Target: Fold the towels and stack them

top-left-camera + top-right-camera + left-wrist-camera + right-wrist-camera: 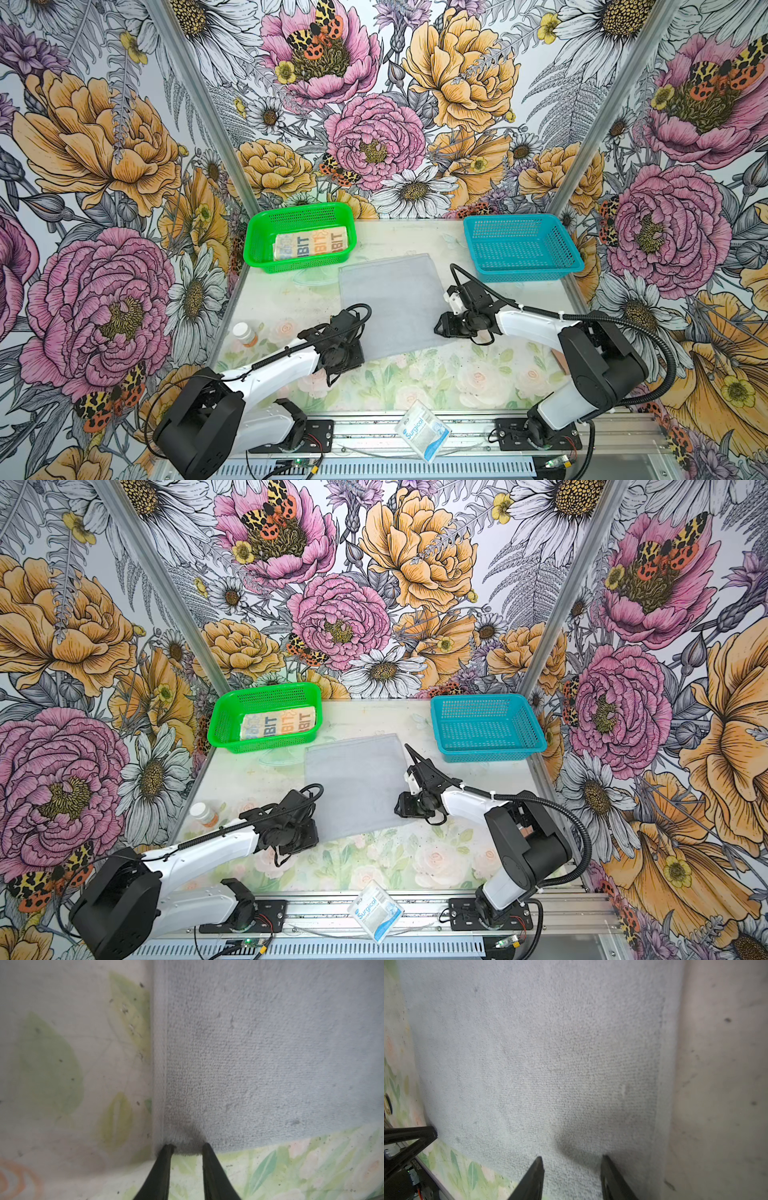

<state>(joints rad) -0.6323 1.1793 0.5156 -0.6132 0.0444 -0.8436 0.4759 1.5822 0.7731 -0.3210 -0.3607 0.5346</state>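
Grey towel (390, 303) lies flat and unfolded mid-desk, a rough square skewed a little. It is plain terry with a fine looped pile and a smooth hemmed border. It sits between the two baskets, nearer than both.

Left pincer (187, 1147) is at the towel's near-left corner. Its two thin black tapered fingers stand apart, with desk print showing in the gap. The tips are right at the fuzzy corner edge; the view is soft there, so I cannot tell whether they press the cloth. Not gripping as far as seen.

Right pincer (572, 1159) is low over the towel's near-right part, just inside the right hem. Its jaws are spread, wider than the left's, with bare pile between the tips and nothing held.

The second towel (309, 245), pale with blue and orange "BIT" lettering showing, is folded into a flat rectangle. It lies inside the green basket (255, 245), a perforated plastic one at far left. The blue basket (519, 245), same mesh plastic, is at far right.

Desk (415, 382) is glossy with a faded rose-and-leaf print and dark specks. A white-blue "Surgical" packet (422, 432) lies tilted on the metal rail at the near edge. A small white-capped bottle (245, 334) stands near the left edge.
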